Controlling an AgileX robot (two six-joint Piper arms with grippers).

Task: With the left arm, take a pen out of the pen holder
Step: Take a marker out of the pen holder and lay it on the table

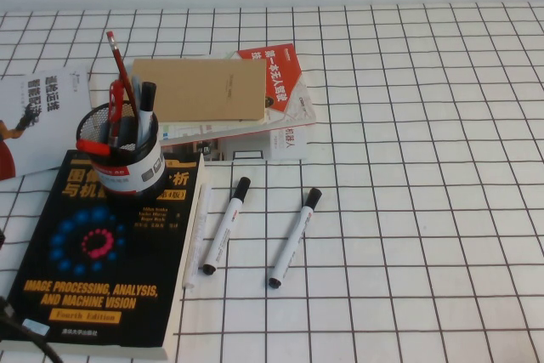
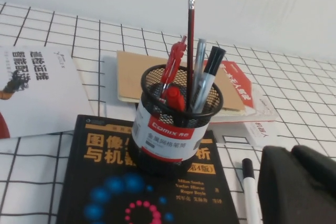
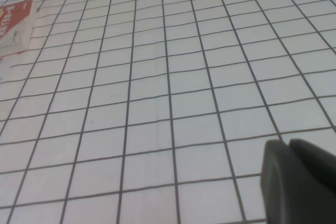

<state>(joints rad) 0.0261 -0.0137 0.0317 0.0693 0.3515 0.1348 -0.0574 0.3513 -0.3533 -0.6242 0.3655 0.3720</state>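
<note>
A black mesh pen holder (image 1: 121, 155) (image 2: 173, 129) with a white and red label stands on a black book (image 1: 93, 278). It holds a tall red pencil (image 2: 190, 35), a red pen (image 2: 172, 66), a silver pen (image 2: 199, 61) and a black-capped marker (image 2: 210, 72). My left gripper (image 2: 293, 153) is shut and empty, low and on the near side of the holder, well apart from it. Beside it a white marker (image 2: 251, 192) lies on the table. My right gripper (image 3: 289, 142) is shut and empty over bare grid table.
Two black-capped markers (image 1: 226, 224) (image 1: 295, 237) and a white pen (image 1: 197, 235) lie to the right of the book. Behind the holder is a stack with a brown notebook (image 1: 200, 89) on a red book (image 1: 285, 74). A white booklet (image 1: 34, 116) lies far left.
</note>
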